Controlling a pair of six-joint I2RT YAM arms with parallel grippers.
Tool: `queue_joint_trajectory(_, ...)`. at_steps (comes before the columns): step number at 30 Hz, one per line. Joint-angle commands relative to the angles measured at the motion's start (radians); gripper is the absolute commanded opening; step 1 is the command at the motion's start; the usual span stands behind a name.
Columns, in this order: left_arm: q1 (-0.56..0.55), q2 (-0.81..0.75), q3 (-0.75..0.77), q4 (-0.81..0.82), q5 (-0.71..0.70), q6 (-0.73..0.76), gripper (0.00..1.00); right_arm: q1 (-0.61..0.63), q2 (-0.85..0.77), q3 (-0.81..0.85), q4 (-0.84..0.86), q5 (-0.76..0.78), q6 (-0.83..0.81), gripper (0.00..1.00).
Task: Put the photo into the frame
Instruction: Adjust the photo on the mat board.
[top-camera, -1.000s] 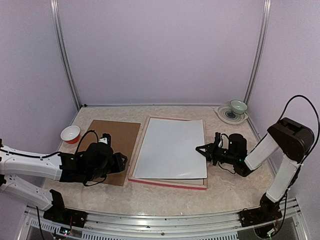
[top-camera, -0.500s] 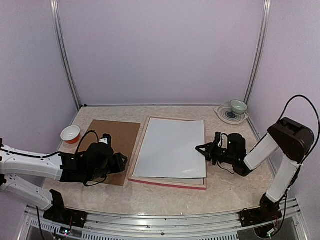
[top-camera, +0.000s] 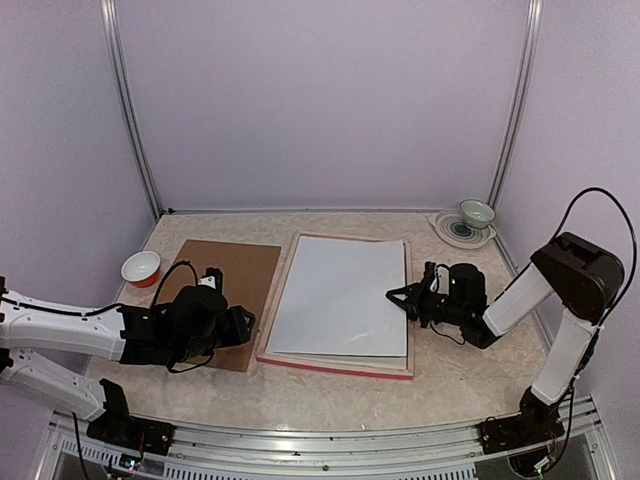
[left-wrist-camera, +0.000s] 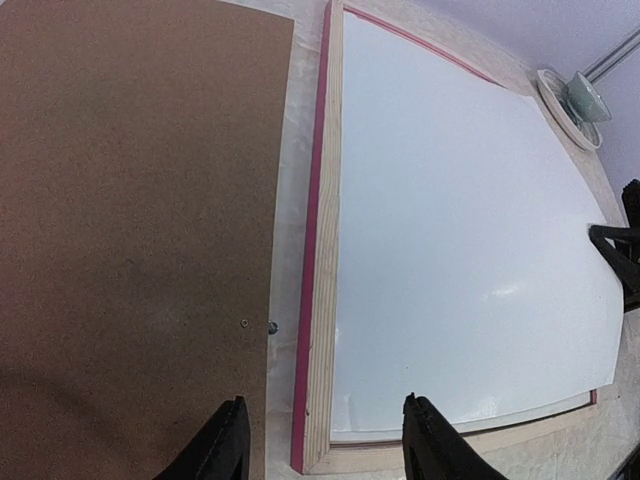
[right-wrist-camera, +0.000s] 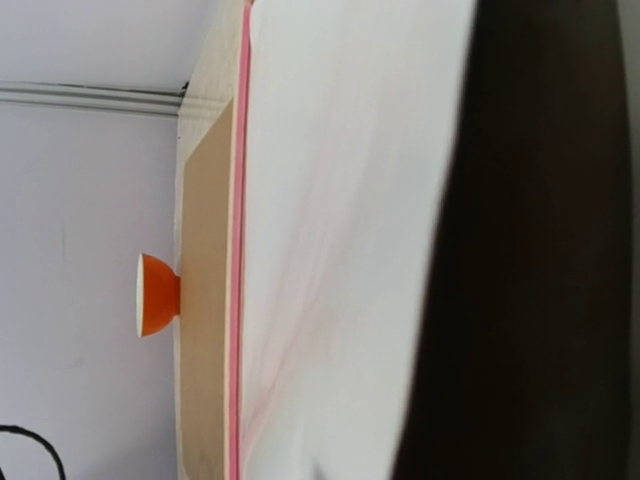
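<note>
The photo (top-camera: 340, 296) lies white back up within the frame (top-camera: 335, 367), which lies face down on the table. It looks nearly seated, but its right edge seems slightly bowed. The right gripper (top-camera: 392, 296) is almost closed at that edge; whether it pinches the sheet I cannot tell. The left gripper (left-wrist-camera: 322, 435) hovers half open and empty over the brown backing board (top-camera: 225, 290). Probably left: flattening that edge.

Pale lilac walls (top-camera: 320, 100), metal corner posts (top-camera: 130, 110), beige marbled tabletop (top-camera: 450, 380)
</note>
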Motion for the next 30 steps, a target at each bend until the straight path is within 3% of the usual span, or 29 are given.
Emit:
queue_joint_trajectory(1,0.001,0.005,-0.009,0.016,0.003,-0.003,0.53,0.017,0.001,0.028,-0.053,0.000,-0.034,0.10)
queue_joint_trajectory(7,0.000,0.003,-0.012,0.016,0.003,-0.004,0.53,0.022,-0.059,0.063,-0.199,0.019,-0.100,0.24)
queue_joint_trajectory(15,0.000,0.006,-0.014,0.024,0.007,-0.006,0.53,0.026,-0.133,0.117,-0.381,0.053,-0.181,0.32)
queue_joint_trajectory(21,0.001,0.002,-0.015,0.025,0.006,-0.006,0.52,0.035,-0.159,0.161,-0.520,0.079,-0.215,0.48)
queue_joint_trajectory(27,0.000,-0.002,-0.020,0.024,0.007,-0.007,0.53,0.042,-0.178,0.181,-0.590,0.089,-0.230,0.52)
queue_joint_trajectory(30,0.000,-0.006,-0.020,0.024,0.006,-0.007,0.53,0.049,-0.190,0.208,-0.669,0.108,-0.253,0.59)
